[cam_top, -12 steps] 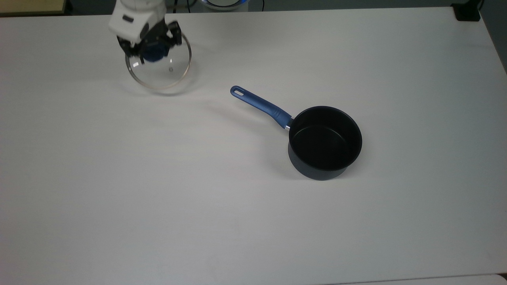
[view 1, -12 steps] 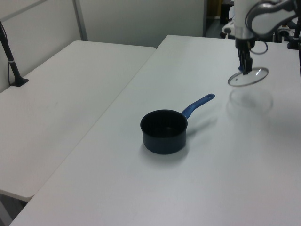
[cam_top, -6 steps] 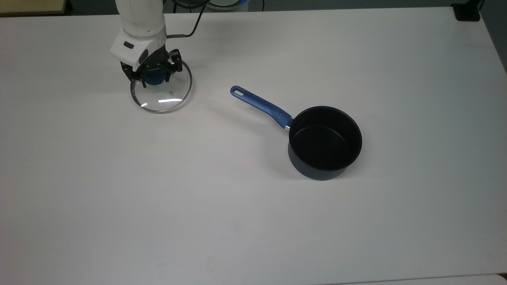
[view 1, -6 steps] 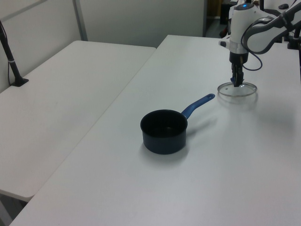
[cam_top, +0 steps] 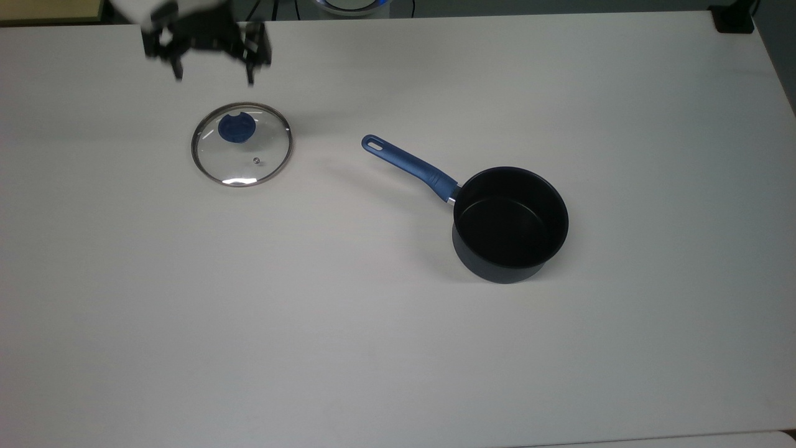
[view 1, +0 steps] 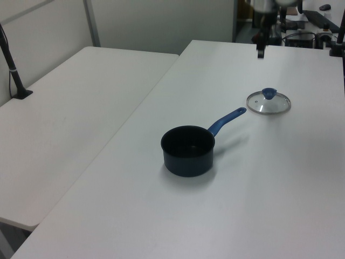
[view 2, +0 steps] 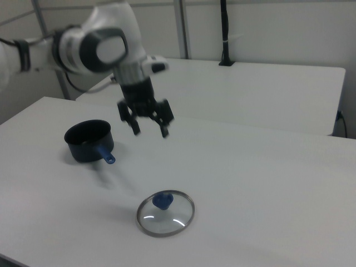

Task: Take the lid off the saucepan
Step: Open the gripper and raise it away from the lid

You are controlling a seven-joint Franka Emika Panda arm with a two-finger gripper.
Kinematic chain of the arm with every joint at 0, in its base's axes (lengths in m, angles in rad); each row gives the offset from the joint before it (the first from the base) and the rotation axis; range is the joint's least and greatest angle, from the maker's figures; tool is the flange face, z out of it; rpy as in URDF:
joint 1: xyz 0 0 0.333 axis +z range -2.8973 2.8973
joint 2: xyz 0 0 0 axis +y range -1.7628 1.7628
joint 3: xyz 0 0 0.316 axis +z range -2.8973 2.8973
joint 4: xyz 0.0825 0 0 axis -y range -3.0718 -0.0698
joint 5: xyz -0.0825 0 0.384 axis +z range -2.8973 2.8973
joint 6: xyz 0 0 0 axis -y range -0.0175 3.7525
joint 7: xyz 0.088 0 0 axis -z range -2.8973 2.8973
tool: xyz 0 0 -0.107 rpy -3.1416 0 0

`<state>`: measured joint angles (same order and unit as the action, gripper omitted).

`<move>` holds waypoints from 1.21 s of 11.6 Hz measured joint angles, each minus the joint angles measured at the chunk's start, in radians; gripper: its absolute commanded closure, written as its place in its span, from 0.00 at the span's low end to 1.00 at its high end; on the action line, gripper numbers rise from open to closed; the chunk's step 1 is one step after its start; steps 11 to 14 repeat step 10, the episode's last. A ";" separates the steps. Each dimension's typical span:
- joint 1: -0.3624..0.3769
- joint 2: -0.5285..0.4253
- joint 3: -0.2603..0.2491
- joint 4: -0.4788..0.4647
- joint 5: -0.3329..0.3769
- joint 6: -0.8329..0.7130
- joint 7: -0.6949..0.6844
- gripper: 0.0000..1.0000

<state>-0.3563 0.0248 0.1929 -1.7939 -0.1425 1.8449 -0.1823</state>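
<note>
Top view: my gripper hangs above the table, jaws spread and holding nothing. The glass lid lies flat (blue knob up), well apart from the uncovered saucepan — its handle points toward the lid.

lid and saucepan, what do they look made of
Lid: clear glass, since the table shows through it, with a thin shiny metal rim and a matte blue knob, probably plastic. Saucepan: dark body with a dull sheen, likely coated metal; its blue handle looks like plastic or rubbery coating.
</note>
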 measured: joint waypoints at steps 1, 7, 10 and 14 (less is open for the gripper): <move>0.020 -0.019 0.000 0.069 0.050 -0.083 0.013 0.00; 0.352 -0.083 -0.256 0.115 0.193 -0.143 0.176 0.00; 0.378 -0.073 -0.268 0.114 0.188 -0.143 0.082 0.00; 0.378 -0.073 -0.268 0.114 0.188 -0.143 0.082 0.00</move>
